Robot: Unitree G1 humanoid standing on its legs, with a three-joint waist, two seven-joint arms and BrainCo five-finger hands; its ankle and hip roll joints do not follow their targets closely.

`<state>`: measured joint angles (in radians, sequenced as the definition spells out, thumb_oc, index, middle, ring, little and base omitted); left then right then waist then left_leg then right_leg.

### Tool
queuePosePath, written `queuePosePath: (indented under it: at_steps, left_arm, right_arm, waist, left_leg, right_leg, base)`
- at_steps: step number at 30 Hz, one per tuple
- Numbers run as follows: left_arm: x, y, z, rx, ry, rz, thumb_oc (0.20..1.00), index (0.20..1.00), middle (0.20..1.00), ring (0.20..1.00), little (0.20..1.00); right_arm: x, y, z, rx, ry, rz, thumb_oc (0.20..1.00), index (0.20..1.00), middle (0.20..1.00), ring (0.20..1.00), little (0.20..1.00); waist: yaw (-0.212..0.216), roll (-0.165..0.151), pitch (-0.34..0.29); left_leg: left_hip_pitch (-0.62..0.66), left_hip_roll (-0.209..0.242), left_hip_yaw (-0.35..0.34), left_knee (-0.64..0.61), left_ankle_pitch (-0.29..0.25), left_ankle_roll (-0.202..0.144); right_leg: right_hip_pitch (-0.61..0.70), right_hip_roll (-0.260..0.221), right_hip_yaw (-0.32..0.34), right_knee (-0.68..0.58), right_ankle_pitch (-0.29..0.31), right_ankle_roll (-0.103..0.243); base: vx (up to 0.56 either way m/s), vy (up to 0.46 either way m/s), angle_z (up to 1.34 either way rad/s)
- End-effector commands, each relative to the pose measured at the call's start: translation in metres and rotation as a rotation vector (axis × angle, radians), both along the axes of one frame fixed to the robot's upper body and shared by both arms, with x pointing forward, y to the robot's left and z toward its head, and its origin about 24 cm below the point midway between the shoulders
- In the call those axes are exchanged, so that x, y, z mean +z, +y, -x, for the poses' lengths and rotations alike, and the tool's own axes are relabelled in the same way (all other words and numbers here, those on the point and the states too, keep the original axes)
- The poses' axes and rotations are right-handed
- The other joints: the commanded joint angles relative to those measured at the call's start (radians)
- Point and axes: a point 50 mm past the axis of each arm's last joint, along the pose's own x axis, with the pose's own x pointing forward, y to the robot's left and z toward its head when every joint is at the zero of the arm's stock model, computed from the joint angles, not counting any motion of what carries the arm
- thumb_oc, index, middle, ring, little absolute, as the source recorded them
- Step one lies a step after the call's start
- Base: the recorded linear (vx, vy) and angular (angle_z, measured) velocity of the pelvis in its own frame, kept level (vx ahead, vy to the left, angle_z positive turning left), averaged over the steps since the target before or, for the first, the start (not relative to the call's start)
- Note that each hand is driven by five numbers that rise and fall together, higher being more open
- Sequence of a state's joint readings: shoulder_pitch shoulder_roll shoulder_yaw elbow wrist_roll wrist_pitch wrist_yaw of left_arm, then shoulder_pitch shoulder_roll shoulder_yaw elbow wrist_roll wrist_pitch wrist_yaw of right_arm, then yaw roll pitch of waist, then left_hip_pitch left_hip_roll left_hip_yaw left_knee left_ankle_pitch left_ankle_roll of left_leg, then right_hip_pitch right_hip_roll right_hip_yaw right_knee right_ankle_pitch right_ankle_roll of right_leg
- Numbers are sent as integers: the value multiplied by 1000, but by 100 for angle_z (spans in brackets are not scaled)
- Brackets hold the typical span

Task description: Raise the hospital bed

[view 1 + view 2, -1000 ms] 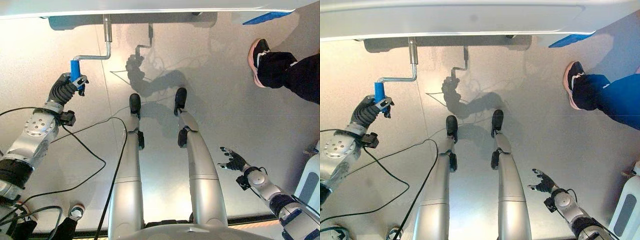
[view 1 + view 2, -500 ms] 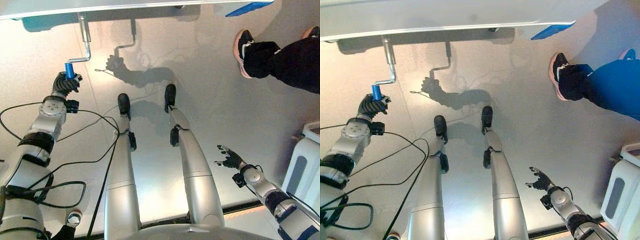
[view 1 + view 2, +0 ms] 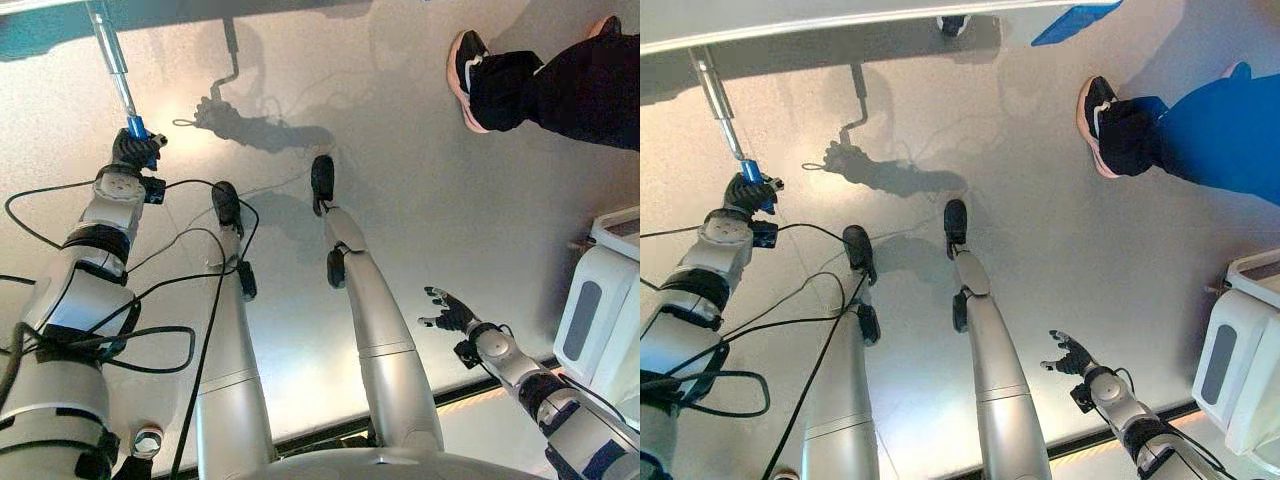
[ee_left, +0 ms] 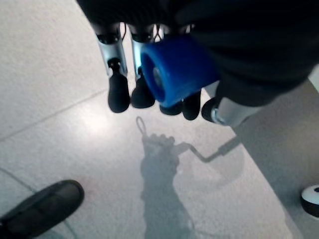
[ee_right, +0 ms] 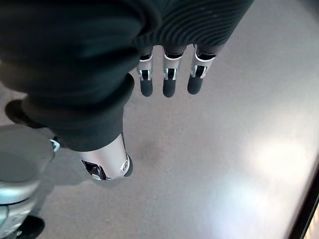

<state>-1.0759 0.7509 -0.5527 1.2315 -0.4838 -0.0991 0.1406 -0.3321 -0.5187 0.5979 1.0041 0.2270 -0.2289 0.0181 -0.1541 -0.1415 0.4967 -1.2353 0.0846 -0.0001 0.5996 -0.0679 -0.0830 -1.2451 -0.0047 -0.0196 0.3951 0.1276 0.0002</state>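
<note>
1. Blue plastic grip [image 4: 177, 69] at the end of the silver metal crank [image 3: 118, 75] sits low at the foot of the hospital bed, just above the pale grey floor [image 3: 400, 150].
2. Left robot hand [image 3: 135, 152] is clenched round that blue grip: in the left wrist view its dark-tipped fingers [image 4: 118, 94] curl over the grip and the thumb closes from the other side.
3. From the grip the crank's shaft runs straight up to the underside of the white bed frame [image 3: 840, 15], which spans the far edge of the scene.
4. Progress, as a judgement: the hold on the crank is made and cranking looks to be in hand, but the bed's height cannot be read from this angle, so how many turns are left cannot be told.
5. Right robot hand [image 3: 1068, 355] hangs idle, well apart from the crank, fingers straight and spread, grasping nothing.
6. Further out, a person's dark shoe with pink sole [image 3: 467, 75] stands on the floor, and a white cabinet [image 3: 605, 300] is beside the right arm.
</note>
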Motion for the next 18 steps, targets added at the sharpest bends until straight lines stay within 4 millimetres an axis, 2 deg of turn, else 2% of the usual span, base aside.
queuePosePath:
  at_steps: [1,2,4,5,8,9,10,16,17,18]
  left_arm:
    - [48,-8,-7,-5,-128,-109,200,200,200,200,200]
    - [48,-14,-10,-26,-131,-116,200,200,200,200,200]
    - [48,-14,-10,-26,-131,-116,200,200,200,200,200]
    - [49,-30,-15,-74,-137,-138,200,200,200,200,200]
    - [49,-30,-15,-74,-137,-138,200,200,200,200,200]
    - [58,-82,-27,-248,-200,-190,200,200,200,200,200]
    - [59,-91,-28,-281,-213,-199,200,200,200,200,200]
    - [59,-91,-28,-281,-213,-199,200,200,200,200,200]
    - [65,-150,-25,-514,-290,-227,200,200,200,200,200]
    - [64,-151,-25,-514,-289,-227,200,200,200,200,200]
  right_arm:
    - [-18,-13,28,-15,119,41,1000,1000,1000,1000,1000]
    - [-19,-14,29,-16,123,45,1000,1000,1000,1000,1000]
    - [-19,-14,29,-16,123,45,1000,1000,1000,1000,1000]
    - [-20,-15,30,-19,132,49,1000,1000,1000,1000,1000]
    - [-20,-15,30,-19,132,49,1000,1000,1000,1000,1000]
    - [-18,-18,30,-17,132,63,1000,1000,1000,1000,1000]
    - [-18,-19,30,-18,132,68,1000,1000,1000,1000,1000]
    - [-18,-19,30,-18,132,68,1000,1000,1000,1000,1000]
    - [-17,-25,32,-24,126,90,1000,1000,1000,1000,1000]
    - [-17,-25,33,-25,127,90,1000,1000,1000,1000,1000]
  waist:
    - [-9,1,-33]
    - [-11,2,-34]
    - [-11,2,-34]
    - [-16,4,-35]
    - [-16,4,-35]
    - [-28,10,-36]
    - [-28,11,-37]
    - [-28,11,-37]
    - [-38,24,-41]
    - [-37,23,-41]
  left_leg:
    - [14,-35,-10,37,-43,56]
    - [13,-33,-9,33,-42,56]
    - [13,-33,-9,33,-42,56]
    - [13,-32,-8,31,-39,54]
    - [13,-32,-8,31,-39,54]
    - [17,-26,-7,12,-28,50]
    - [21,-24,-7,6,-26,49]
    - [21,-24,-7,6,-26,49]
    - [30,-29,-9,-18,-14,45]
    - [32,-29,-9,-20,-14,45]
  right_leg:
    - [11,-3,1,68,-81,93]
    - [8,-3,2,70,-82,93]
    - [8,-3,2,70,-82,93]
    - [1,-2,1,74,-81,91]
    - [1,-2,1,74,-81,91]
    - [-1,1,-1,71,-79,89]
    - [-1,2,-1,71,-80,89]
    - [-1,2,-1,71,-80,89]
    - [2,0,0,58,-71,87]
    - [4,-1,0,58,-71,87]
  base:
    - [6,-39,-6]
    - [4,-24,-4]
    - [2,-23,-6]
    - [0,-22,-7]
    - [-3,-34,-2]
    - [-11,-91,3]
    - [-11,-91,5]
    - [-6,-9,3]
    - [-33,-47,5]
    - [-41,-51,8]
